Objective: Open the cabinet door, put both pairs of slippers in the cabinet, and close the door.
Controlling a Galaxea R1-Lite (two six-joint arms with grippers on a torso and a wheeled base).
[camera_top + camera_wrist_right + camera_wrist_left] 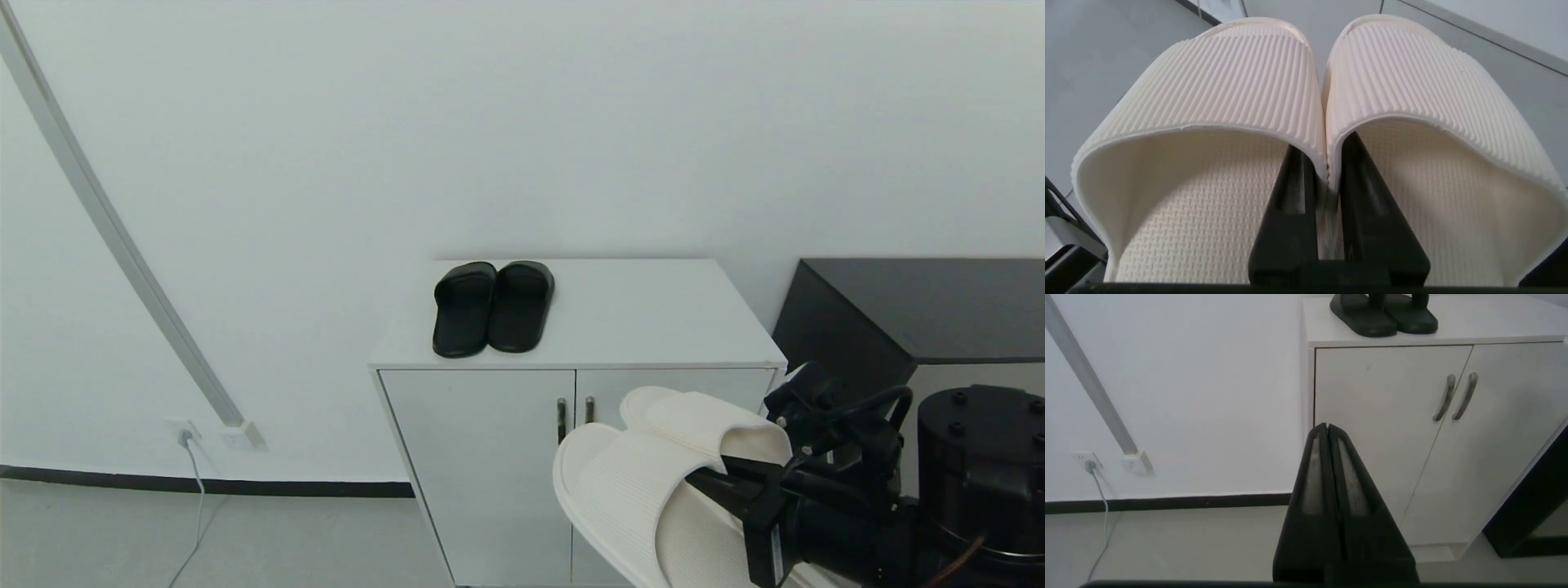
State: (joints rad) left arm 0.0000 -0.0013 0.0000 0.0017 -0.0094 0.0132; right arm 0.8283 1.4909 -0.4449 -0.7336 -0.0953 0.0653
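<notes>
White wall [326, 163] stands behind a white cabinet [482, 457], and both its doors are closed, with two dark handles [575, 416] side by side at the middle. A pair of black slippers [492, 308] lies on the cabinet top near its left end, the two touching each other. A black piece of furniture [898, 310] stands just beside the cabinet on the right. On the left, a grey strip [106, 220] runs slanted down the wall to a socket [184, 431], and a cable [196, 506] hangs from it to the grey floor [163, 531].

The right gripper [1327, 204] holds the pair of white slippers [653, 474]: one finger is inside each slipper and they squeeze the inner walls together. In the head view the pair covers part of the right door. The left gripper [1328, 482] is pressed closed with nothing in it and points toward the cabinet front, apart from it.
</notes>
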